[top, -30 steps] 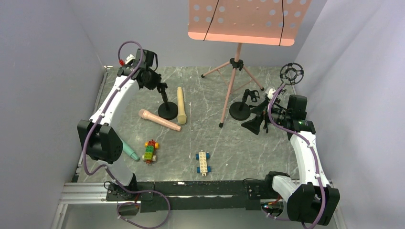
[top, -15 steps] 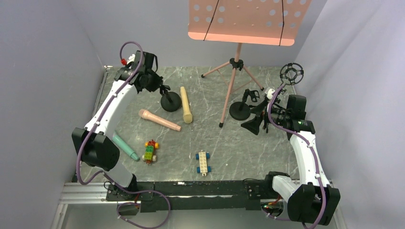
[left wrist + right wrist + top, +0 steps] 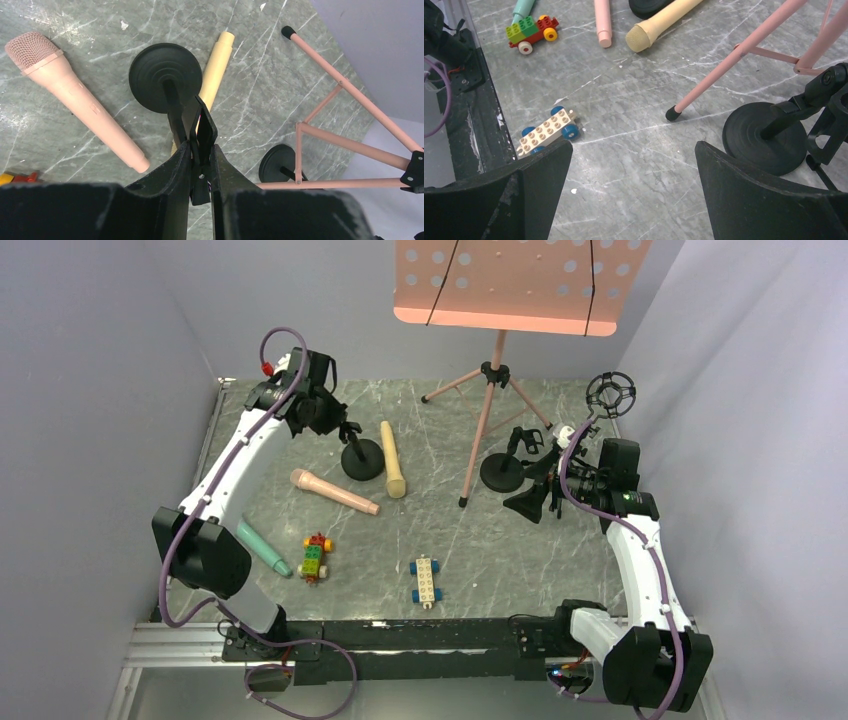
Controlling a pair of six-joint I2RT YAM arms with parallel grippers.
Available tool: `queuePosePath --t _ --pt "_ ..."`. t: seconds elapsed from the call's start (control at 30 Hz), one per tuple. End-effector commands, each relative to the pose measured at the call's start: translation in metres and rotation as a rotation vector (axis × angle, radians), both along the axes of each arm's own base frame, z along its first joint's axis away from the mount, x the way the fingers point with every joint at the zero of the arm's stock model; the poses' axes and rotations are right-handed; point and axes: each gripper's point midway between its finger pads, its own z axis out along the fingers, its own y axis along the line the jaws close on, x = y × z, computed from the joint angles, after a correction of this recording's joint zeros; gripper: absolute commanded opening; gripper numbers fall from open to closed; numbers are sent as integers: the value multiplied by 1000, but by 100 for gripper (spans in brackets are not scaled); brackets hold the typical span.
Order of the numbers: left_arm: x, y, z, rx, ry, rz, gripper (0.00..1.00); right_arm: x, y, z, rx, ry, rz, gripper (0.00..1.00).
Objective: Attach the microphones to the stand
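Three microphones lie on the table: a pink one (image 3: 335,491), a pale yellow one (image 3: 393,460) and a teal-green one (image 3: 262,548). A black stand (image 3: 362,460) with a round base stands between the pink and yellow microphones. My left gripper (image 3: 338,423) is shut on the clip (image 3: 202,131) at the top of this stand. In the left wrist view the stand base (image 3: 150,75) lies below, with the pink microphone (image 3: 75,95) left of it and the yellow microphone (image 3: 216,67) touching its right side. My right gripper (image 3: 634,145) hangs open over bare table beside a second black stand (image 3: 764,137).
A pink music stand on a tripod (image 3: 483,430) rises at the back middle; one foot (image 3: 671,114) rests near the second stand (image 3: 501,472). Two toy brick cars (image 3: 316,557) (image 3: 425,580) sit near the front. A black ring mount (image 3: 610,393) is at the back right.
My left gripper has pulled the stand a little backward and to the right. The yellow microphone got pushed right and turned. The right arm stayed still.
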Motion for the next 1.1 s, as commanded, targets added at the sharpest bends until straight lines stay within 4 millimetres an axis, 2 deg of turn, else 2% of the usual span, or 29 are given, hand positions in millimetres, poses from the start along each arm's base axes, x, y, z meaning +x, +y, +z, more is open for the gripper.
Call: queuePosePath --t 0.0,0.27,0.53,1.07 --pt "5 -9 56 -47 -166 -37 5 2 3 6 0 -49 26 100" --pt "-2 -5 66 -25 -193 -38 5 2 3 5 0 -47 30 100" --pt "-9 -11 75 -26 -211 -65 4 1 4 6 0 -51 32 100" --pt "-34 -26 77 -37 -220 -126 4 0 5 6 1 -52 35 100"
